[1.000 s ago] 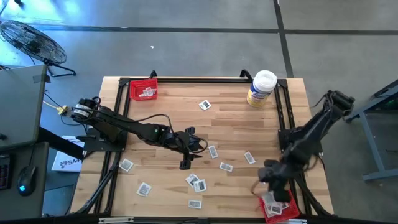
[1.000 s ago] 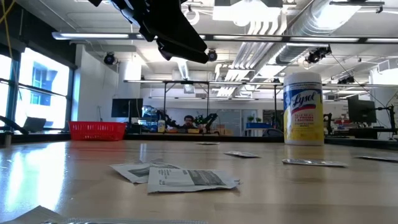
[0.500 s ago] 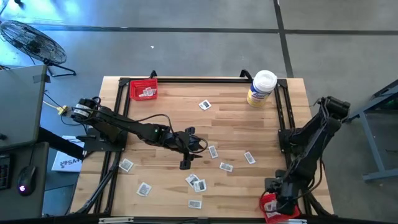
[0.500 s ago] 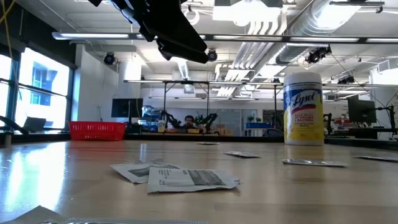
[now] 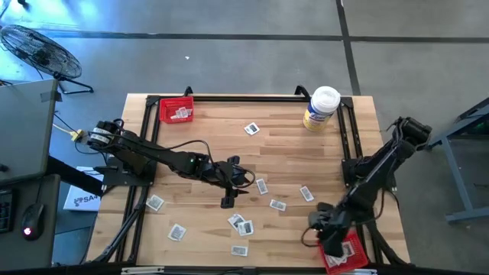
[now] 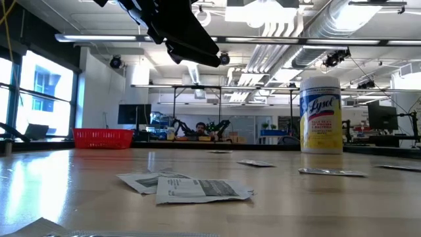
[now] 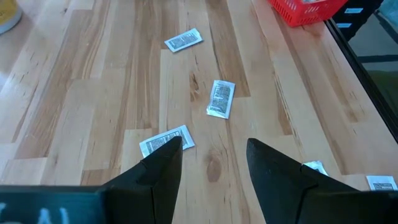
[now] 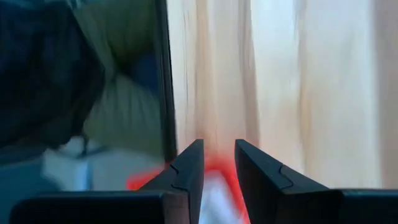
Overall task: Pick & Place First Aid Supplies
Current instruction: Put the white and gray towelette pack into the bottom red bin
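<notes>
Packets (image 5: 261, 186) scattered mid-table, baskets at the edges.

1. The right gripper (image 8: 216, 163) fills the lower part of the view, its two dark fingers (image 8: 189, 167) parted by a narrow gap with nothing between them.
2. Just beyond the fingertips lies a blurred red shape (image 8: 214, 171), partly hidden by the fingers.
3. Pale wooden table (image 8: 273, 81) stretches ahead of the gripper.
4. A dark rail (image 8: 164, 74) runs along the wood's edge; beyond it all is dim and blurred.
</notes>
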`<action>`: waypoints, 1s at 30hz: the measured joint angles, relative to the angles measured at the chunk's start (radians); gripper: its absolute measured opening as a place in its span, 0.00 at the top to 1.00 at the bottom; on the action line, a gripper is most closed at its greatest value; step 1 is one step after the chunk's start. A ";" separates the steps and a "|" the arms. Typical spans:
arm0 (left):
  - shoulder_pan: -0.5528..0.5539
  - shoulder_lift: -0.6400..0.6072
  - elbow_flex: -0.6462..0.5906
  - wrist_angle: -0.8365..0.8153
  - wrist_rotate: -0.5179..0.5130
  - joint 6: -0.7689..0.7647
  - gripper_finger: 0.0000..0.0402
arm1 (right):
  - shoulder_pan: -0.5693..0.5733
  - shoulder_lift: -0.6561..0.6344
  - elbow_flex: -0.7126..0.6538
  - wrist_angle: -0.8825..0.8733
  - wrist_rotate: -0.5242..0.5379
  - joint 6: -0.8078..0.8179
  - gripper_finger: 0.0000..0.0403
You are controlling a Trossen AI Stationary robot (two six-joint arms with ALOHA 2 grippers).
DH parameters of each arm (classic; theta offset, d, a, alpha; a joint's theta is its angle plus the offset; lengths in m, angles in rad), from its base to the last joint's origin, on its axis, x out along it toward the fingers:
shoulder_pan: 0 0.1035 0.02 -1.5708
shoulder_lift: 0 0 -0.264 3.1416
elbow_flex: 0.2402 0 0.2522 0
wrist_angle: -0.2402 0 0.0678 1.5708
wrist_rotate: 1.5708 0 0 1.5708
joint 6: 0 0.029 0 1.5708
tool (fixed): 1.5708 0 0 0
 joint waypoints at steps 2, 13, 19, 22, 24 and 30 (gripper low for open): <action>0.000 0.000 0.000 0.000 0.000 0.000 0.56 | -0.042 0.000 0.000 0.058 0.074 -0.119 0.79; 0.000 0.000 0.000 -0.044 0.002 0.001 0.56 | -0.229 0.207 0.000 0.515 0.241 -0.761 0.79; -0.019 -0.042 0.031 -0.267 0.076 -0.076 0.56 | -0.286 0.382 0.000 0.769 0.196 -0.897 0.79; -0.076 -0.084 0.036 -0.344 0.050 -0.106 0.56 | -0.312 0.460 0.024 0.835 0.136 -0.957 0.77; -0.121 -0.100 0.035 -0.362 0.030 -0.129 0.56 | -0.324 0.513 0.064 0.820 0.108 -0.977 0.74; -0.240 -0.116 0.032 -0.388 -0.055 -0.190 0.56 | -0.348 0.639 0.224 0.680 0.058 -1.027 0.65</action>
